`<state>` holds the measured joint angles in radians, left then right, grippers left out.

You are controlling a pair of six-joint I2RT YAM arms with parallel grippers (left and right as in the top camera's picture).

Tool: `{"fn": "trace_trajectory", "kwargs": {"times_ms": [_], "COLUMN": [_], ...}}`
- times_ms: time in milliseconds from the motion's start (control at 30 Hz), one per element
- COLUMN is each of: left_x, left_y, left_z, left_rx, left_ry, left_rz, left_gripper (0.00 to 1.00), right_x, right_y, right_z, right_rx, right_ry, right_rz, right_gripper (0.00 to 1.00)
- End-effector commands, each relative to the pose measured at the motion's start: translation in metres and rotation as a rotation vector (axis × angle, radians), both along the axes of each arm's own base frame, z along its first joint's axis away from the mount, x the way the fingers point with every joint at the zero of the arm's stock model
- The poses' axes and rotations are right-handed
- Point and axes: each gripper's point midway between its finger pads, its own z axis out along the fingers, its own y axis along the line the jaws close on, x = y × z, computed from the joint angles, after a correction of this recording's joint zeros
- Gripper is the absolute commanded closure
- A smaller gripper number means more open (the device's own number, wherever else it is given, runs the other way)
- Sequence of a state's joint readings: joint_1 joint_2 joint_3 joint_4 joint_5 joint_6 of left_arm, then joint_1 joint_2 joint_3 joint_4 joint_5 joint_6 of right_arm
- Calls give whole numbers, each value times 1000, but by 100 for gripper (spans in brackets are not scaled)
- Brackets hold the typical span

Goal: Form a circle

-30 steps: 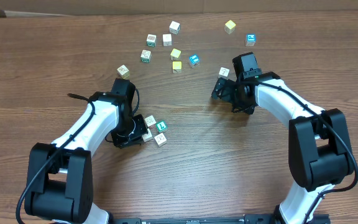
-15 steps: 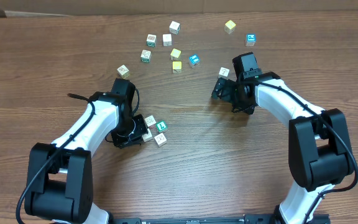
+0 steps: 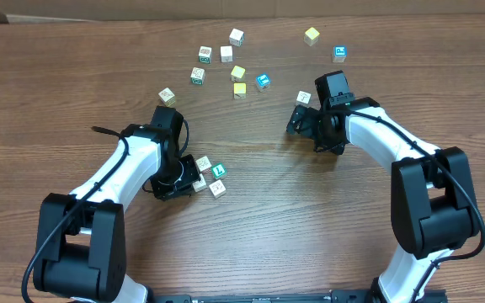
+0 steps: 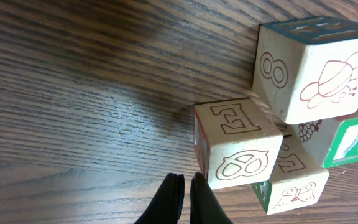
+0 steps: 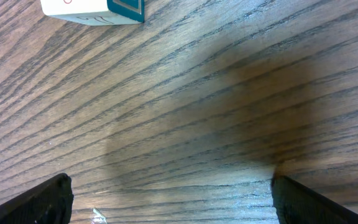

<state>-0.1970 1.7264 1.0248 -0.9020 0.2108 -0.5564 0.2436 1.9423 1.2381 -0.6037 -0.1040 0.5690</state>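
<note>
The tabletop (image 3: 49, 76) is carrying everything. The left end effector (image 4: 184, 186) is sitting pinched closed and empty, just beside the cube cluster near the tabletop's middle. The right end effector (image 5: 169, 199) is hanging spread wide, gripping nothing, near a cube (image 3: 304, 98).

Overhead cam: straight down from high up, whole table (image 3: 49, 76) plus both arms in frame. Left wrist cam: v. close to the wood, looking down past its fingertips (image 4: 168, 199) at the cube cluster (image 4: 272, 124), same cluster overhead sees mid-left. Right wrist cam: also v. close, facing down, one cube (image 5: 95, 9) at top edge.
</note>
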Motion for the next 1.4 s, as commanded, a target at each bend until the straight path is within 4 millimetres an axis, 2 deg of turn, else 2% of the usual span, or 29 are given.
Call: {"fn": "trace_trajectory", "kwargs": {"times_ms": [0, 700, 833, 900, 933, 967, 1000, 1067, 1100, 1133, 1267, 1367], "left_x": [-6, -7, -6, -1, 1, 5, 9, 17, 22, 29, 56, 73], "left_y": [-4, -3, -3, 2, 5, 9, 14, 23, 27, 32, 50, 59], "left_z": [-3, -3, 4, 12, 16, 22, 29, 42, 47, 54, 72, 78], "left_rx": [-14, -10, -10, 5, 17, 36, 52, 87, 104, 121, 173, 176], "left_ry": [27, 37, 34, 30, 28, 22, 17, 1, -13, -34, -124, -181], "left_rz": [15, 26, -16, -25, -25, -29, -32, -37, -39, -39, -2, 34], "left_gripper": [96, 96, 96, 96, 96, 96, 96, 96, 96, 96, 96, 96], "right_x": [0, 0, 1, 14, 14, 13, 11, 7, 6, 5, -11, -37], "right_y": [-5, -5, -5, -3, 0, 11, 20, 32, 36, 38, 46, 65], "right_z": [0, 0, 0, 4, 7, 13, 18, 31, 39, 46, 75, 86], "right_rx": [-17, -17, -17, -16, -14, 16, 50, 116, 138, 149, 182, 244], "right_ry": [-1, -1, -4, -61, -73, -91, -105, -112, -114, -116, -107, -52], "right_rz": [-8, -8, -8, -6, 51, 166, 240, 296, 305, 310, 334, 378], "right_gripper": [0, 0, 0, 0, 0, 8, 27, 75, 89, 96, 96, 96]}}
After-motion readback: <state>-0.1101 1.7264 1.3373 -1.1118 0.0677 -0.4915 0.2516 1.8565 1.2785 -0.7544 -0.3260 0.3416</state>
